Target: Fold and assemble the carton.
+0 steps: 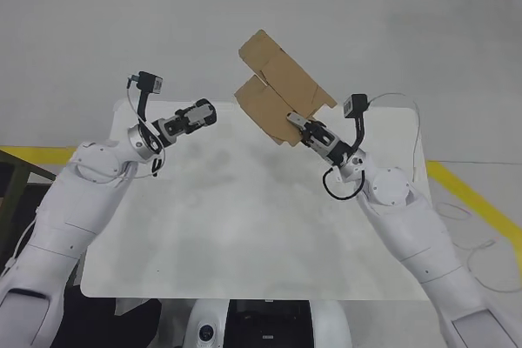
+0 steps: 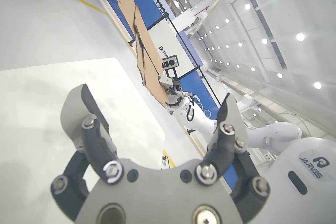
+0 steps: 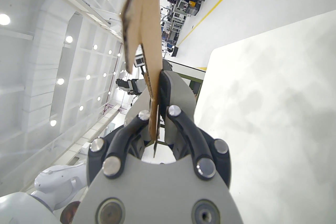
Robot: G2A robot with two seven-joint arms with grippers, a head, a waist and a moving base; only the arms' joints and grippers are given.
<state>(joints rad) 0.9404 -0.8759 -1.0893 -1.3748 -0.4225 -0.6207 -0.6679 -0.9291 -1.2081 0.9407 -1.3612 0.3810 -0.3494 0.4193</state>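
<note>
Carton (image 1: 278, 83): flat, aloft over table (image 1: 244, 226) far edge, long axis pointing away. Right gripper (image 1: 296, 119): pinching its near corner. Left gripper (image 1: 212, 111): spread, empty, near carton's left side.

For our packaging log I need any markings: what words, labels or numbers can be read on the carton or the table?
On the carton, clamped in the right claw: no print on the brown faces that show.
On the table: none.
On the blue wall panel behind the carton: brand lettering only, nothing about the carton.
</note>
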